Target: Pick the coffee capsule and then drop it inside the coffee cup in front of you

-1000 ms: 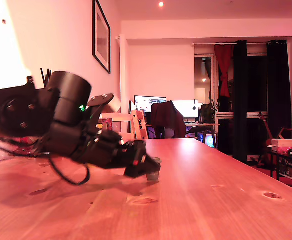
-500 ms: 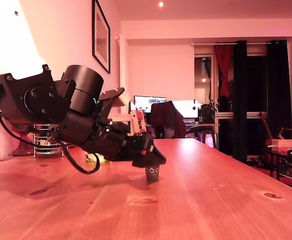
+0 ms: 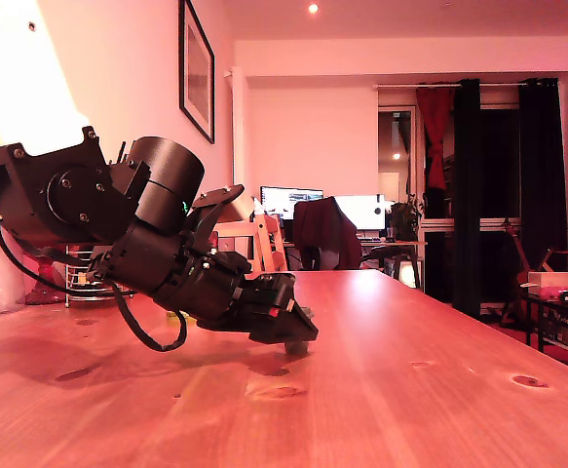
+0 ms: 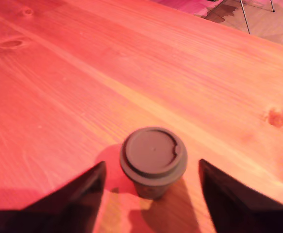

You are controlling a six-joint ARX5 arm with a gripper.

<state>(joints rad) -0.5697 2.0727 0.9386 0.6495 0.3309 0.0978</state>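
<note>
- Gripper is hanging wide open, gripping nothing, my jaws flanking the coffee capsule without touching, lined up for closing.
- Capsule is standing upright mid-table, clear of edges.

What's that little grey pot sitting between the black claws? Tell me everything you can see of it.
It is the coffee capsule, a small dull grey pot that looks like plastic, with a round flat lid and a raised rim that has a small notch on one side. The body narrows below the lid. It stands upright on the wooden table and casts a shadow. The open gripper has one finger on each side of it, and neither touches it. In the exterior view the gripper hides most of it.
</note>
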